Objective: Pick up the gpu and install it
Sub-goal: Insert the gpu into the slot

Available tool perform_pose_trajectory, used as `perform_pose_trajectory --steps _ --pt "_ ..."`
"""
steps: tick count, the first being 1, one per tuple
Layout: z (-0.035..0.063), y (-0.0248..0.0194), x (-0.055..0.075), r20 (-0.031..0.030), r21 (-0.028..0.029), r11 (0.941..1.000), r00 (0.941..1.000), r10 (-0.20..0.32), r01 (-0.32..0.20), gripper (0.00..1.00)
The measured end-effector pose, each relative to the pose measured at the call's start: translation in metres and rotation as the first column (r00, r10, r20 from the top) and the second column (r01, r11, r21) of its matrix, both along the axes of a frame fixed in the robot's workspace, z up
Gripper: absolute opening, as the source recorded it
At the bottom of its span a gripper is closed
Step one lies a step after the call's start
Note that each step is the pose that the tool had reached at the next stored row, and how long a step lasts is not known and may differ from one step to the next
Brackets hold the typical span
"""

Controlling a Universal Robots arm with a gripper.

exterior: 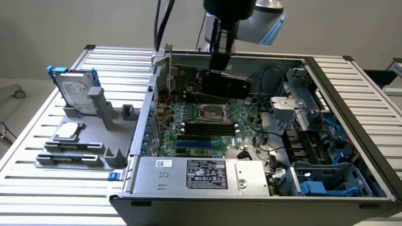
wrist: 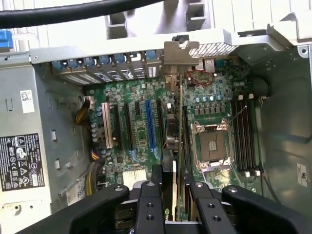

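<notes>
The pick-up looks done and the install step is in hand: the gripper (exterior: pixel 220 70) holds the gpu (exterior: pixel 229 84) on edge inside the open computer case (exterior: pixel 370 155), over the far part of the motherboard (exterior: pixel 207 129), between the CPU socket (exterior: pixel 212 113) and the blue slot. In the wrist view the fingers (wrist: pixel 148 204) stand mostly closed, 1 on each face of the card, clamping its upper edge, so the gpu (wrist: pixel 179 126) runs straight away from the gripper (wrist: pixel 175 195) toward the rear openings. Its silver bracket (wrist: pixel 178 51) sits right at the rear wall, close to a free opening. The card lies alongside the blue slot (wrist: pixel 151 124) rather than over it, nearer the socket. I cannot tell whether its lower edge touches a slot or hangs just above one. In my judgement, seating calls for the card's edge to stay parallel with its slot, the bracket to be lined up with its opening, and pressure straight down without tilt. The slatted surface (exterior: pixel 63 188) carries the case.
</notes>
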State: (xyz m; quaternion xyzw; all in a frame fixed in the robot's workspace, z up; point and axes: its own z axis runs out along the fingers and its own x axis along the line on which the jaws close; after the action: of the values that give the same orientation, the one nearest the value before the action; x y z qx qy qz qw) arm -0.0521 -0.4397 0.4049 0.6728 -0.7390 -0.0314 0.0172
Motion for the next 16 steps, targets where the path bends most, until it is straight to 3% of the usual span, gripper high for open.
perform_pose_trajectory --steps 3,8,14,16 --pt "-0.0018 0.0000 0.000 -0.0001 -0.0002 0.9985 0.9985 0.055 -0.055 0.26" --pt "-0.0097 0.0000 0.000 0.0000 0.0000 0.9908 0.9908 0.135 -0.135 0.26" --pt "-0.0206 -0.0005 -0.014 0.0009 -0.0001 0.9880 0.9880 0.155 -0.155 0.26" --pt "-0.0225 -0.0035 -0.017 0.0075 -0.0011 0.9879 0.9878 0.155 -0.155 0.26"
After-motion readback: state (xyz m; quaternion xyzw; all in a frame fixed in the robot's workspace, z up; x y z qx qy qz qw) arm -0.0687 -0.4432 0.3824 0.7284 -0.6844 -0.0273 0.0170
